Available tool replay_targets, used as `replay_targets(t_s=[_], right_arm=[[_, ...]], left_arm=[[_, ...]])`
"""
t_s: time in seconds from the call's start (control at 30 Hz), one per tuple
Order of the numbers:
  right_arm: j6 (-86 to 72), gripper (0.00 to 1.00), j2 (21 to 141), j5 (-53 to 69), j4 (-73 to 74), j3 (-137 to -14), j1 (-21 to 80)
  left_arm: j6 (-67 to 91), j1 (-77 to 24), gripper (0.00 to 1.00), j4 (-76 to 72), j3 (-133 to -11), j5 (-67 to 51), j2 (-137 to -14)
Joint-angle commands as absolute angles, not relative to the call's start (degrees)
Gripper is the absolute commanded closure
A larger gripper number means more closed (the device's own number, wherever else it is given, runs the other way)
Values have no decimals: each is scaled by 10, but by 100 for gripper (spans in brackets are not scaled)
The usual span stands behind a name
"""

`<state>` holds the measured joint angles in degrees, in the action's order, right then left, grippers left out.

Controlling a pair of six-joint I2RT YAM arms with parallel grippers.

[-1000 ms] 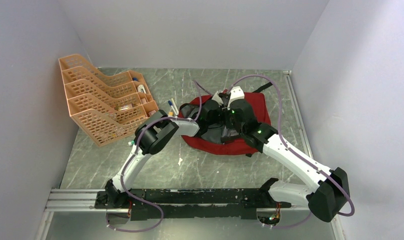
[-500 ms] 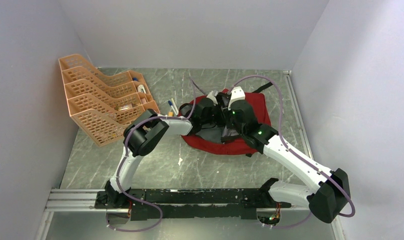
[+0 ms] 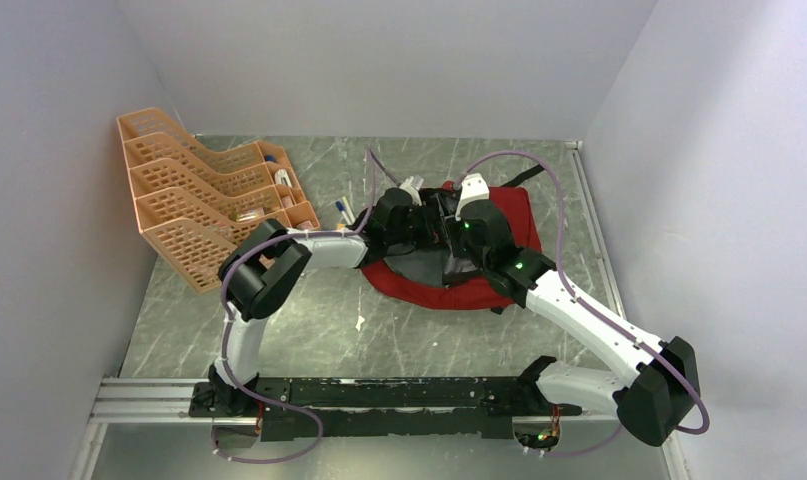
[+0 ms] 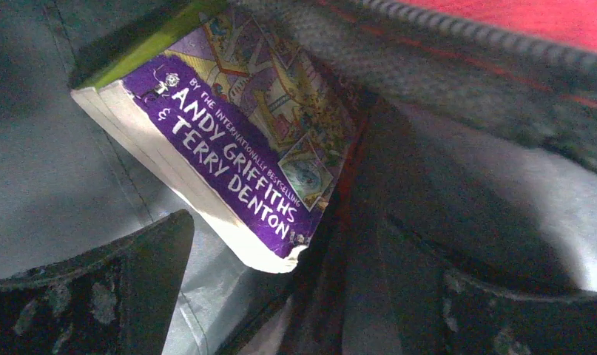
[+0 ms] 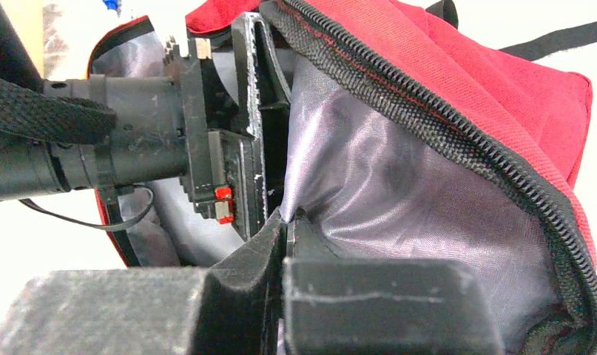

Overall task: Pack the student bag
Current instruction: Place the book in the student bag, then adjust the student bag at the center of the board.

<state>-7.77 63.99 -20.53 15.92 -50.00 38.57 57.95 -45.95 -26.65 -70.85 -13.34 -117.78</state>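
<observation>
The left arm [image 3: 329,250] has swung its elbow leftward; its fingers [image 4: 95,296] have spread inside the student bag [image 3: 514,215].

Spread wide, the left gripper [image 4: 284,255] fills the open mouth of the student bag [image 5: 465,81], with a book [image 4: 236,140] just ahead of it. An orange rack [image 3: 194,215] blocks the far left.
</observation>
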Motion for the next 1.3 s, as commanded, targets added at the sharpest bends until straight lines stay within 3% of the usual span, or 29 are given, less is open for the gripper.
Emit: replay_targets(t_s=[0.0,0.2,0.43,0.73,0.9,1.27], right_arm=[[-74,100,632,-201,143,-496,382],[-74,100,627,-203,141,-489,381],[-85,100,622,-203,152,-484,382],[-103,100,629,-195,188,-497,381],[-113,100,628,-182,192,-490,381],[-116,100,611,-174,185,-463,382]], left_arm=[[532,-453,2,-222,-711,-130,-1144],[516,-442,2,-199,-672,-120,-1109],[461,-440,2,-121,-609,-78,-986],[370,-435,2,131,-573,141,-817],[323,-430,2,213,-611,237,-835],[261,-425,2,221,-730,282,-993]])
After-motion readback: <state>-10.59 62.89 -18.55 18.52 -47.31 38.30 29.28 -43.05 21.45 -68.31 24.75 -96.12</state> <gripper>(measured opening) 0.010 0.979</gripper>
